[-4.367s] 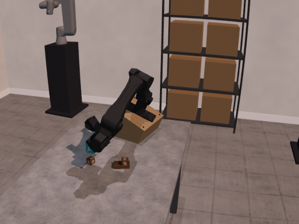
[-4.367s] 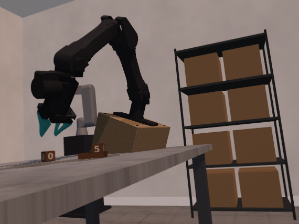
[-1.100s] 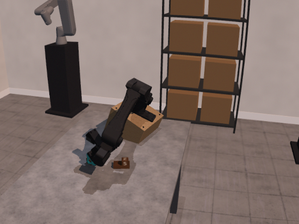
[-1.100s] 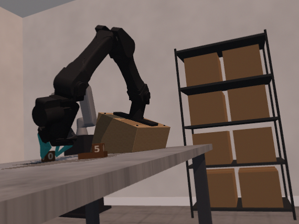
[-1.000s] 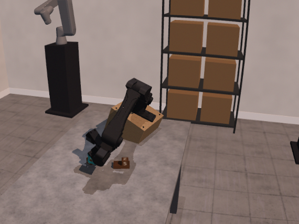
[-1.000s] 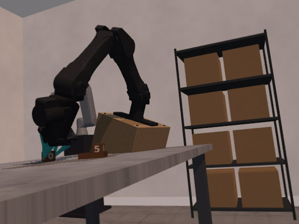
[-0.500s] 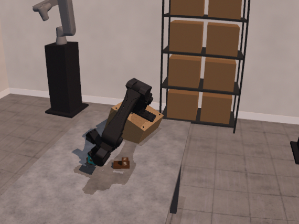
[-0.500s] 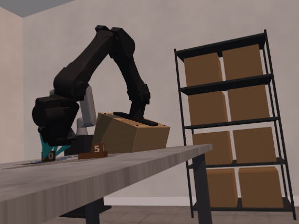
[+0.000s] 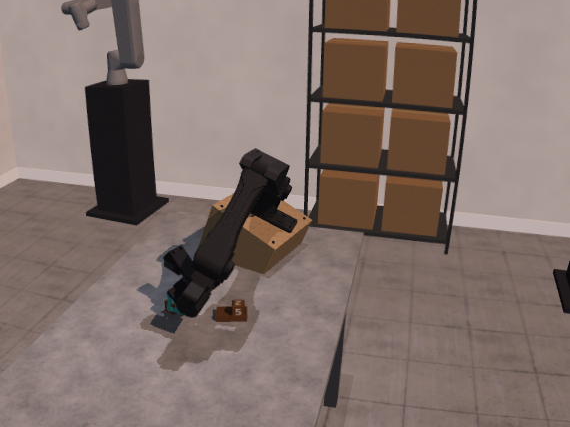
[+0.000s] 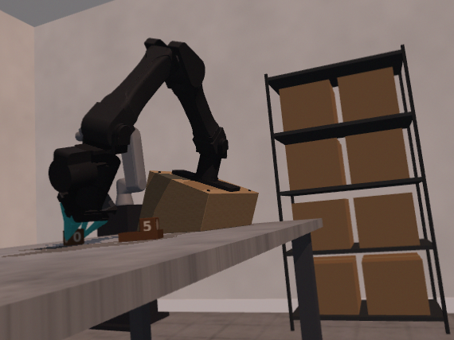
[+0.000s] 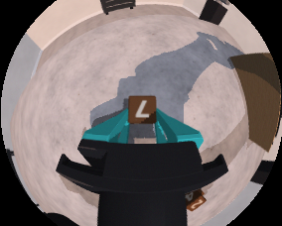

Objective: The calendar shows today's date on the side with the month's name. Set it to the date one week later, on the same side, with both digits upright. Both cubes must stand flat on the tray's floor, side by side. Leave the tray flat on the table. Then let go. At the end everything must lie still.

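I have the gripper's teal fingers [image 9: 173, 305] [image 10: 70, 228] closed on a small dark-brown cube [image 9: 166, 309] [image 10: 78, 237] [image 11: 142, 109], one on each side. It is outside the tray, left of the frame's middle in the top view and at lower left in the exterior view, down at the grey table [image 9: 280, 366] [image 10: 199, 263] [image 11: 89, 64]. I see a pale 0 on its side outside; from my wrist camera, its upper face shows what looks like a 7.

The reddish-brown tray [image 9: 223, 316] [image 10: 139, 236] lies on the table, to the right of the gripped cube in the top view. The second brown cube [image 9: 238, 312] [image 10: 147, 225] [image 11: 197, 202] stands at the tray's right end, showing a 5 on its side and a 2 on top.
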### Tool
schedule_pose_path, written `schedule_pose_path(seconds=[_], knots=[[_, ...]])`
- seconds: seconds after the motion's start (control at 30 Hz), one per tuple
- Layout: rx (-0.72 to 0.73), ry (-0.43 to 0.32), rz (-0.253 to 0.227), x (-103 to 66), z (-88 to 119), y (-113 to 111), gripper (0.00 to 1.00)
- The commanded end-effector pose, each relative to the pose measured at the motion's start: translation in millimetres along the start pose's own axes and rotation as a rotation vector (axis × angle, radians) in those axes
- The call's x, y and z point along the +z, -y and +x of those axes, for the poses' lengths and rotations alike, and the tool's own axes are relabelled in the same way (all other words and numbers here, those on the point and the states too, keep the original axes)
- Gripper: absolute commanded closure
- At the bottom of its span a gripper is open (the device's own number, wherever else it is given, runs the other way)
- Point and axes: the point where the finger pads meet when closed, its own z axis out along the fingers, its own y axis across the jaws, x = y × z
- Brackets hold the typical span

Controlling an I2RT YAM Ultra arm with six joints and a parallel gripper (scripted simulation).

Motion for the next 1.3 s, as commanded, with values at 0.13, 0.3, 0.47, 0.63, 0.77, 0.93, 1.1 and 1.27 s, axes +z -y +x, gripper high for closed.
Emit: schedule_pose_path(seconds=[0.13,0.3,0.47,0.63,0.77,0.93,1.1,1.27], knots=[[0.009,0.004,-0.013,-4.0,-4,-4,0.73],[0.009,0.004,-0.013,-6.3,-6,-4,0.73],[0.009,0.004,-0.013,-15.7,-15,-4,0.73],[0.009,0.004,-0.013,-30.2,-30,-4,0.73],[0.009,0.005,-0.013,-39.2,-39,-4,0.73],[0.009,0.005,-0.013,-48.6,-48,-3,0.73],[0.009,0.005,-0.013,-53.2,-53,-3,0.73],[0.009,0.005,-0.013,-53.4,-53,-3,0.73]])
